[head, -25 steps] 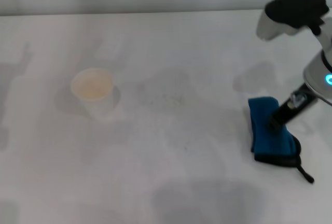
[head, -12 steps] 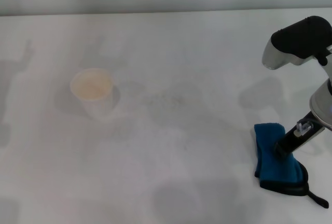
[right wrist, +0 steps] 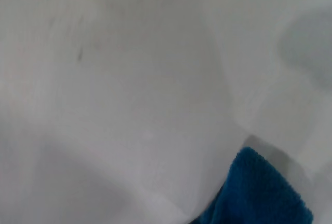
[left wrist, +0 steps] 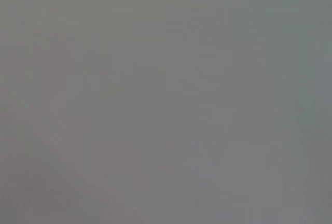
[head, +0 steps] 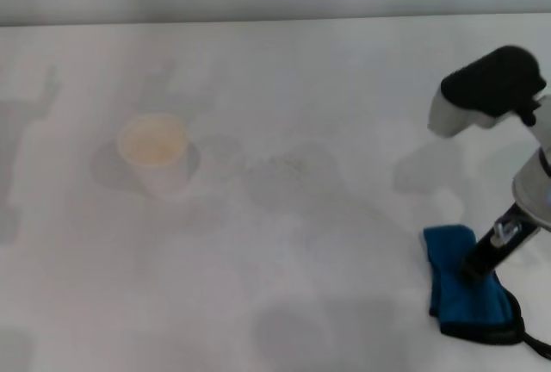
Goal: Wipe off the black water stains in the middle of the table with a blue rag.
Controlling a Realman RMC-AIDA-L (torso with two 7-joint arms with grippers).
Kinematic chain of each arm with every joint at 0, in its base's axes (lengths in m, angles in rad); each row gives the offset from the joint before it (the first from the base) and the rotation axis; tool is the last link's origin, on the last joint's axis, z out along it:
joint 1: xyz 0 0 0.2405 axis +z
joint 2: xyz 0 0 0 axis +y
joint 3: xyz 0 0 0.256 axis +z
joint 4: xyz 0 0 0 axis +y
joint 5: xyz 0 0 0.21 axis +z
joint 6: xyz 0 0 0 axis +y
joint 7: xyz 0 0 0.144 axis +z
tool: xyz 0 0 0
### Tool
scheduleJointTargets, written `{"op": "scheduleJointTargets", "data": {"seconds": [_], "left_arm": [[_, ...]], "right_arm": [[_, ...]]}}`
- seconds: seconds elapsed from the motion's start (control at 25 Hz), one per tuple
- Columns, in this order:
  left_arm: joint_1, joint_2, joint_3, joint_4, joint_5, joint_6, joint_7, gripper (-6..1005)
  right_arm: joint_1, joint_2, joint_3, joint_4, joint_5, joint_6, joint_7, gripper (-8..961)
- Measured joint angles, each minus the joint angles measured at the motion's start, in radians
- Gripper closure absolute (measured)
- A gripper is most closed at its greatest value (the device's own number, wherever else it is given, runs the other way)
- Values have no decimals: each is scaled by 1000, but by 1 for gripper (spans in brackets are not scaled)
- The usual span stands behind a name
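Blue rag [head: 469, 294] lies under right tool [head: 472, 270]; touching.

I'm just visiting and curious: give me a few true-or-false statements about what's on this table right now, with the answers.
1. The blue rag lies on the robot's right side of the table. True.
2. The right gripper is down on the rag. True.
3. The paper cup stands on top of the rag. False: it stands far off, on the robot's left side.
4. A big black puddle covers the table's middle. False: only faint greyish marks show there.
5. The left arm is wiping beside the cup. False: no left arm shows in the head view.
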Motion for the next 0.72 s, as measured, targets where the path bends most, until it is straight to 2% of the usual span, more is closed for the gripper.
{"op": "scheduleJointTargets", "data": {"seconds": [0.16,0.4,0.72], "left_arm": [[0,-1,0,4,0,0,0,113],[0,-3,0,6,1,0,0,114],[0,-4,0,8,1,2,0,114]], "right_arm": [[0,0,-7,4,4,-1,-14,816],[-8,-2,59,-16,32,1,-56,600],[-10,-4,142,-24,34,3,-105,560]]}}
